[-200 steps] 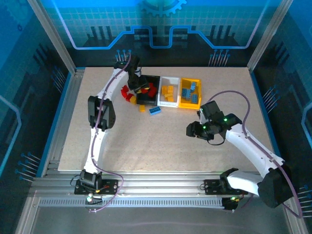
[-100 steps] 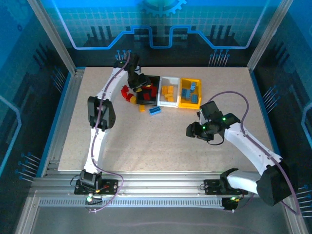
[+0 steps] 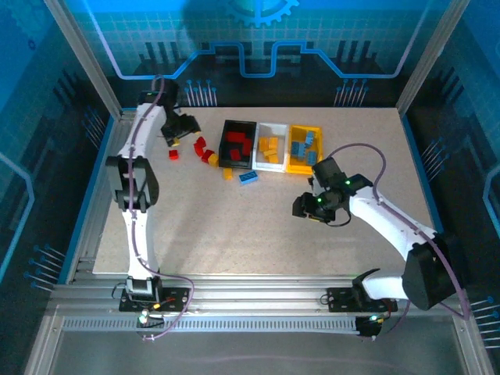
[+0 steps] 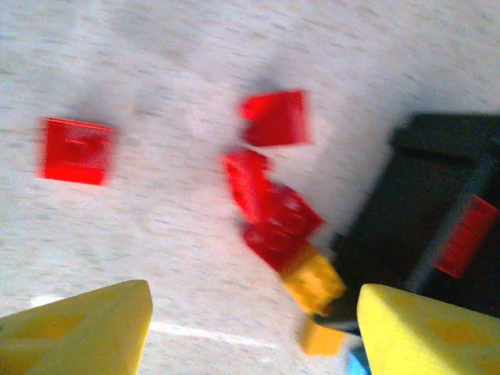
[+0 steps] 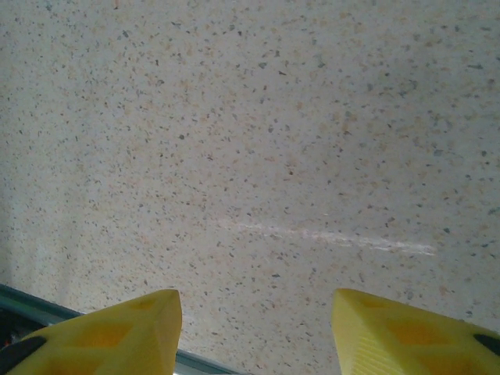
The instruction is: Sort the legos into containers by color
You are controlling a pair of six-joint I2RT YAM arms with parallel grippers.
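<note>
Left hand (image 4: pixel 251 312) and right hand (image 5: pixel 254 312) were open and empty. Left of the black bin (image 4: pixel 383 250), the tightly clustered red bricks (image 4: pixel 273 211) risked scattering on a grab.

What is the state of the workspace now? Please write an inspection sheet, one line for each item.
Surface: speckled table, pale scuff lines.
Job's things: black bin holds red bricks, white bin orange bricks, yellow bin blue bricks; loose red bricks, loose orange bricks and one loose blue brick lie on the table by the black bin.
Clutter: nothing seen.
Grippers: left gripper and right gripper both have fingers apart, nothing between them.
Cables: purple cable along each arm.
Surroundings: metal frame, blue walls.
</note>
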